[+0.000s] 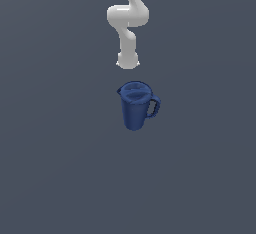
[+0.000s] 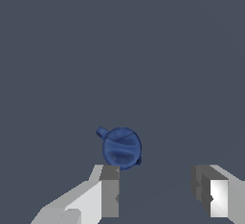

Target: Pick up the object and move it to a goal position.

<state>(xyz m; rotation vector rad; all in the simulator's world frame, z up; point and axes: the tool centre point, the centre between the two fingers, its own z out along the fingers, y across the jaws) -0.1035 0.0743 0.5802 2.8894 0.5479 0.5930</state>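
Pitcher (image 2: 121, 148) outside gripper (image 2: 160, 196) (fingers apart)

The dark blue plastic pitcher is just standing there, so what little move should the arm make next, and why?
Probably shift the gripper sideways until it is centred over the dark blue plastic pitcher, then descend. The pitcher stands upright, untouched, on the grey surface. In the wrist view the fingers are spread wide with nothing between them, and the pitcher sits off to one finger's side.

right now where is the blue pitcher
The blue pitcher stands upright near the exterior view's centre, just below the arm's end, handle toward that view's right. The open gripper is above it, not touching.
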